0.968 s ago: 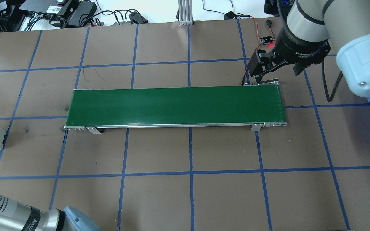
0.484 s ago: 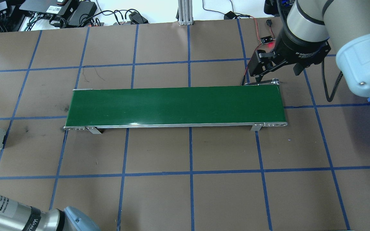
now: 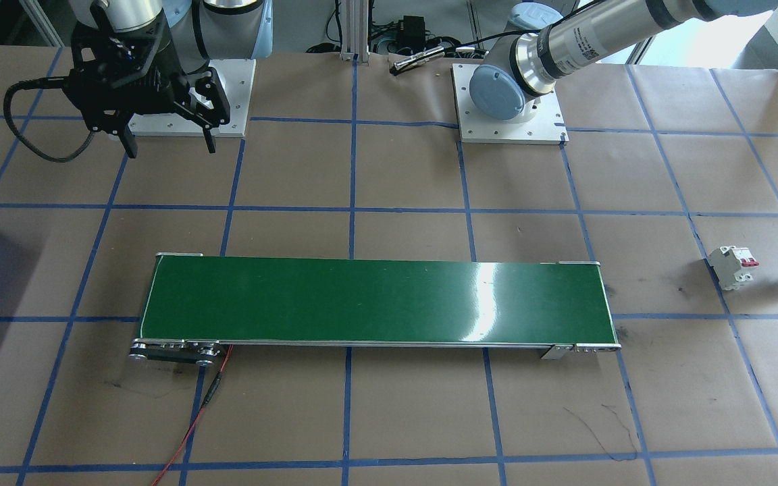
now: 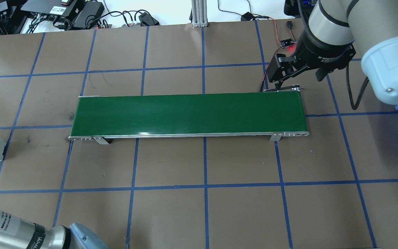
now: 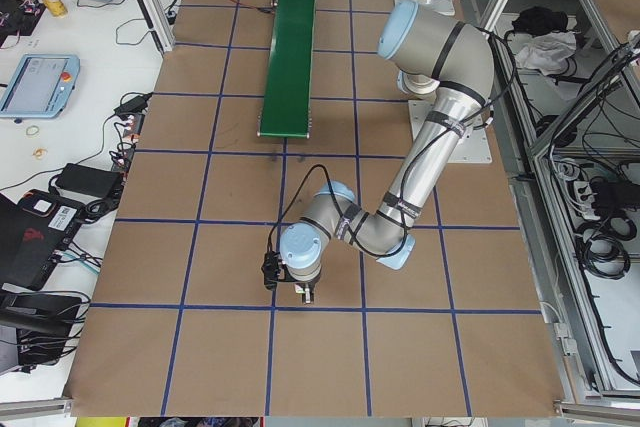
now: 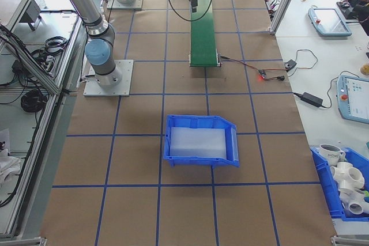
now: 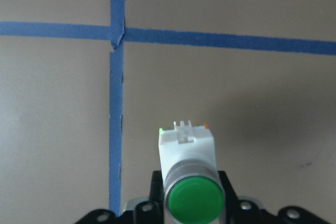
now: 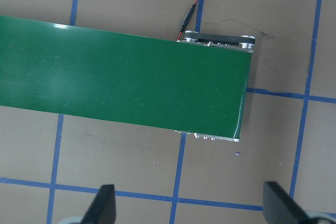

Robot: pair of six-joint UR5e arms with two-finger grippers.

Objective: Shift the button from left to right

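Surface: table covered in brown paper (image 4: 171, 162) and gridded with blue tape (image 4: 205, 162). The paper has scuffs and a few pen marks.

Green conveyor belt (image 4: 188, 114) runs across the middle of the overhead frame and has nothing on it. A red wire (image 3: 193, 425) leaves its lower-left end in the front view. Small board with a lit red LED (image 4: 287, 43) sits at upper right of the overhead frame.

Button (image 7: 189, 174): bottom centre of the left wrist frame, green cap toward the lens, white body pointing away. It is off the paper and throws a shadow. The left gripper (image 5: 293, 292) has it clamped, low over the paper at lower centre of the left-side view, well apart from the belt. The fingers themselves show on either side of the cap.

Right gripper (image 8: 191, 205): fingers spread wide, nothing between them. It hangs above bare paper just beside the belt's end.

White circuit breaker (image 3: 733, 266) with red levers lies on the paper at the right of the front view, near the clamped button.

Empty blue bin (image 6: 202, 140) sits mid-frame in the right-side view.

Room: aluminium framing along the table edges, teach pendants (image 6: 327, 21) and loose cables on the side bench. A second blue bin with white pipe fittings (image 6: 343, 185) is at lower right.
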